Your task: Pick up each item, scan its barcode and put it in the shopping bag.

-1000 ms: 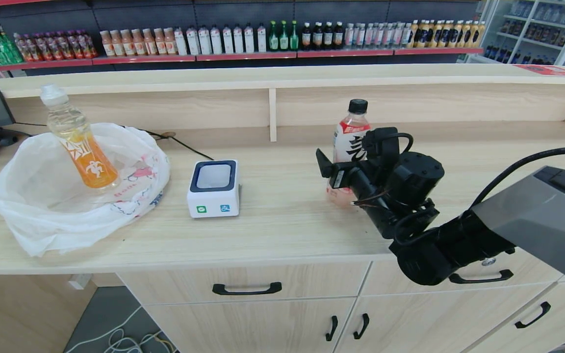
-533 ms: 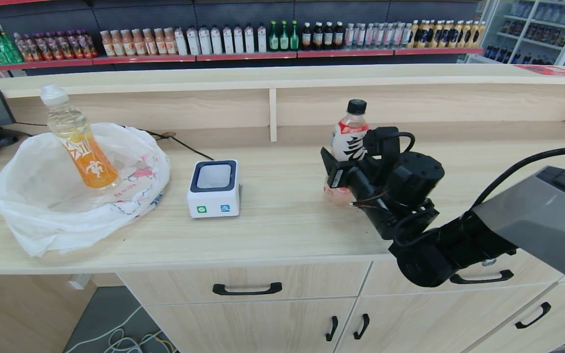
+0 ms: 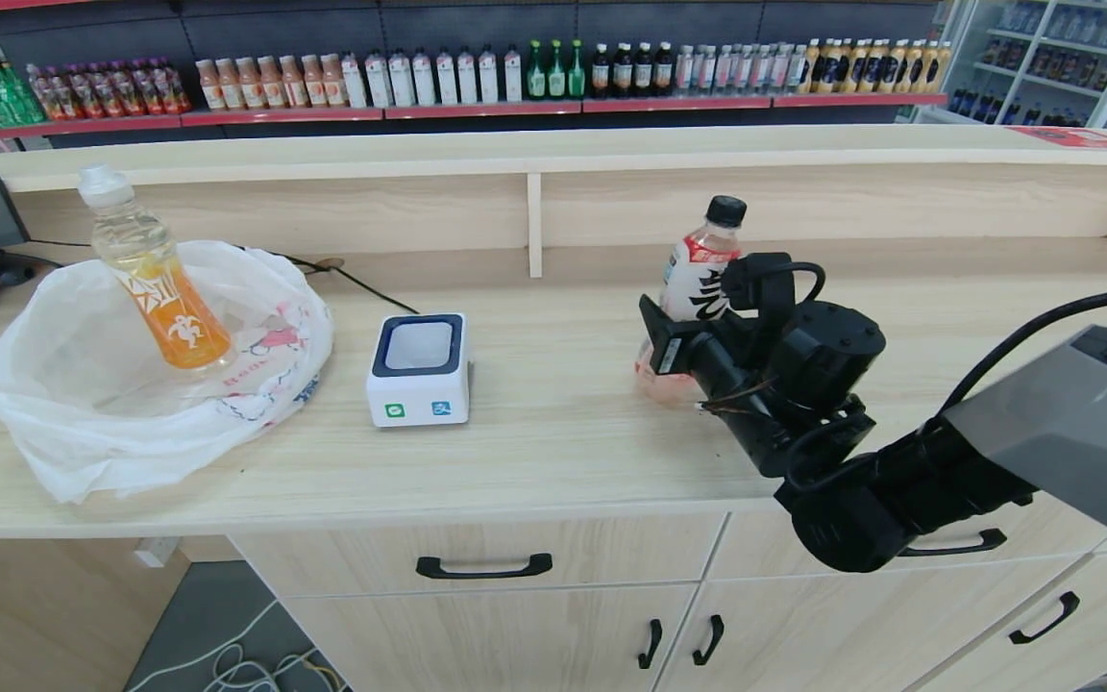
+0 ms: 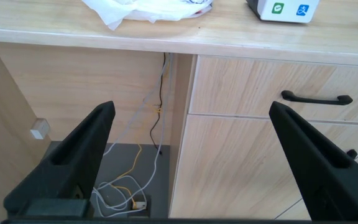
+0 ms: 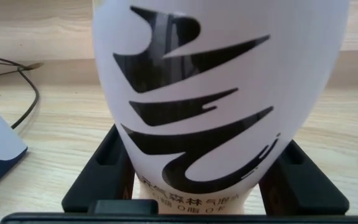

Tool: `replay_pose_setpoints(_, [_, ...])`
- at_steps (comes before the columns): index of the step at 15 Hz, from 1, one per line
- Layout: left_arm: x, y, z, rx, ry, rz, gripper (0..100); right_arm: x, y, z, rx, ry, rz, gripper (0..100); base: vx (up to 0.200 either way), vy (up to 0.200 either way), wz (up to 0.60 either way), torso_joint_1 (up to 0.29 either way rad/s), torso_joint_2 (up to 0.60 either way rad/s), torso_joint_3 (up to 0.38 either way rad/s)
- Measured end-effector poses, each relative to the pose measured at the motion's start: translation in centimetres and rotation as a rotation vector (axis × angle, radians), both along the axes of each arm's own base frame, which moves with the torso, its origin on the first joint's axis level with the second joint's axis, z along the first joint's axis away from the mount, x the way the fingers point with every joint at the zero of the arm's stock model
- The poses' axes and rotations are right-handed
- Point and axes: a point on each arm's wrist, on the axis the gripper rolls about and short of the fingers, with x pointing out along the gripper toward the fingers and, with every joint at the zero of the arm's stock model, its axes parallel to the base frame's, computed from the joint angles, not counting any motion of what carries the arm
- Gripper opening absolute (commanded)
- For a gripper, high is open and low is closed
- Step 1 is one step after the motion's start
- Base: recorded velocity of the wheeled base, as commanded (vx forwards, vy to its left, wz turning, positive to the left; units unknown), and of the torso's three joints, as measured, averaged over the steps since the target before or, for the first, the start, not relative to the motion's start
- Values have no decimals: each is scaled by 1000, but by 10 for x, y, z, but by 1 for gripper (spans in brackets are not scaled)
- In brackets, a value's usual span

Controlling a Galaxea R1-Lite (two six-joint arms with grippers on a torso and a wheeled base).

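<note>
While my right claw (image 3: 680, 334) is clamped on the lower body of the pink drink bottle (image 3: 701, 274), the bottle leans, its black cap (image 3: 726, 210) tipped toward one o'clock. My wrist camera has the white label with its bold black strokes right in front of it, and my two dark fingers (image 5: 101, 171) press the bottle from either side. The bottle's base sits low over the wooden counter (image 3: 553, 442); I cannot tell whether it touches the wood.

At nine o'clock from the bottle, well apart, stands the white scanner (image 3: 419, 368) with its dark-rimmed window facing up. Farther along at nine o'clock from the scanner lies the shopping bag (image 3: 63, 423), a white plastic one slumped open on the counter. An orange drink bottle (image 3: 164, 298) stands inside it, leaning toward eleven o'clock, its pale cap above the bag's rim.

My left claw (image 4: 191, 162) hangs out past the counter's edge with its fingers spread wide and nothing between them, facing the cabinet front. A black drawer handle (image 4: 316, 98) is at two o'clock from it, and loose cables (image 4: 126, 193) lie on the floor beneath.
</note>
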Motion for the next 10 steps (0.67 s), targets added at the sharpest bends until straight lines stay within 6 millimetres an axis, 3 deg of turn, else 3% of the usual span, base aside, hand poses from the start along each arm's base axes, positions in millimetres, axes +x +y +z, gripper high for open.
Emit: replay_pose_setpoints(10, [0,0,0,0,0,0,100,-17,-9,30,28,-56,0,0,0,0,0,0,0,0])
